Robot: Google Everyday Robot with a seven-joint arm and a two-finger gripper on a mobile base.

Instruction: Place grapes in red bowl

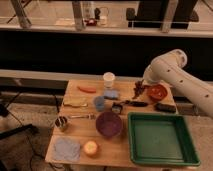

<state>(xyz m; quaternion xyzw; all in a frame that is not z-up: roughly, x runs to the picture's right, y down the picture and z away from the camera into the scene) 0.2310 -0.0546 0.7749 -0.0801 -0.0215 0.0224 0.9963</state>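
The red bowl (158,92) sits at the far right of the wooden table (82,134). The grapes (138,89), a dark elongated bunch, hang upright just left of the bowl's rim, over the tabletop. My gripper (142,83) is at the end of the white arm (172,70), which reaches in from the right. It is at the top of the bunch and looks shut on it. The grapes are beside the bowl, not inside it.
A black-handled utensil (132,103) and a black object (165,107) lie in front of the red bowl. A green tray (160,138) is at the front right, with a purple bowl (109,124) to its left. A white cup (108,79) and blue items (111,94) are further left.
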